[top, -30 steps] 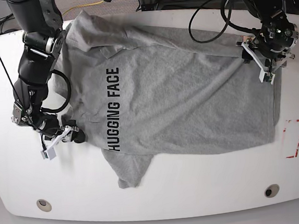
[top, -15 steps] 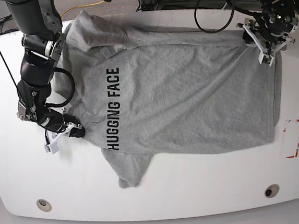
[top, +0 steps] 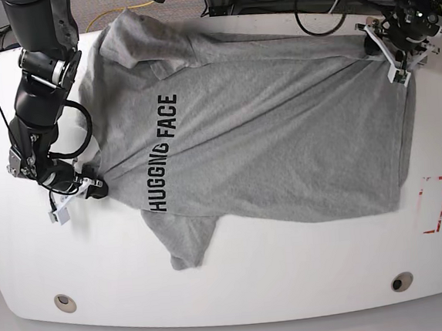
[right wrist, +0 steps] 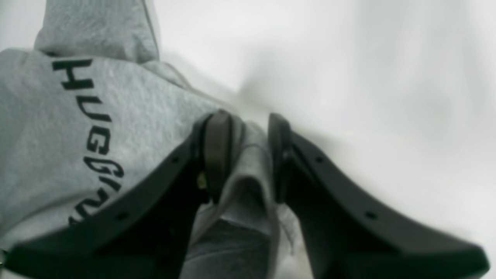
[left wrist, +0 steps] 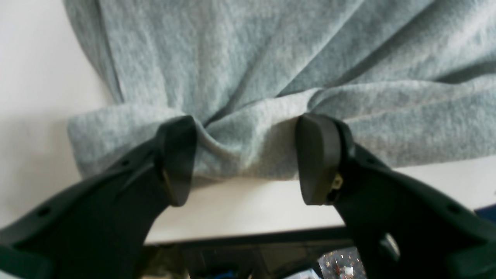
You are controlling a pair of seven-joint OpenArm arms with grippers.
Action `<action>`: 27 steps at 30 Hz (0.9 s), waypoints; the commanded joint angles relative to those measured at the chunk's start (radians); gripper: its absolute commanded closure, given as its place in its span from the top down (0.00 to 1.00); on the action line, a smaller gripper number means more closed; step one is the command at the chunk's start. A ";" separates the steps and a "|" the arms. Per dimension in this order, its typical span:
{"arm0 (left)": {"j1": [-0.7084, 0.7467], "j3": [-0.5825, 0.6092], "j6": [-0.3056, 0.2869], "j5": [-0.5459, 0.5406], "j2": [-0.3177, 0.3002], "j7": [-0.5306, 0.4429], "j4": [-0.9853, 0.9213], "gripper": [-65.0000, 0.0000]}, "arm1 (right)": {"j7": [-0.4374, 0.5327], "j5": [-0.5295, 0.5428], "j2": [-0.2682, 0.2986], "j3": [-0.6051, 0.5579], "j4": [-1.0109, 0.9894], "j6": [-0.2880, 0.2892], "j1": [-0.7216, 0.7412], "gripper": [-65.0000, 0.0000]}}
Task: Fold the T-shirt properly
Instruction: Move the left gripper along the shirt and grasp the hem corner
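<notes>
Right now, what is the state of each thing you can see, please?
T-shirt: spread mostly flat, lettering up, wrinkled, not yet folded.
Right gripper: shut on a bunched fold at the T-shirt's edge beside the lettering.
Left gripper: jaws wide apart, shirt edge bunched between them, not pinched.
Table: white, the shirt lying on it.

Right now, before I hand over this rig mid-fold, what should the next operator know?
Right gripper: shut on a pinch of the T-shirt edge near the lettering.
Left gripper: jaws wide, straddling a bunched fabric edge at the table rim; no firm grip visible.
Shirt: lying spread out, print up, wrinkled, one sleeve toward the front edge.
Done: no fold.
Left: flatten it, then every fold.
</notes>
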 commanded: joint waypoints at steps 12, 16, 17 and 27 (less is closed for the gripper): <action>0.017 -0.008 -0.001 0.061 -0.009 0.062 0.089 0.57 | 0.016 0.003 -0.053 -0.007 0.011 0.007 0.107 0.61; 0.019 -0.008 -0.001 0.058 -0.006 0.064 0.141 0.57 | 0.079 -0.046 -0.101 -0.010 0.010 0.007 0.129 0.61; 0.017 -0.008 -0.001 0.058 -0.006 0.064 0.149 0.57 | 0.091 -0.080 -0.113 -0.010 0.010 0.007 0.144 0.61; 0.010 -0.025 -0.001 0.057 -0.006 0.064 0.212 0.57 | 0.240 -0.247 -0.176 -0.006 -0.170 0.007 0.230 0.61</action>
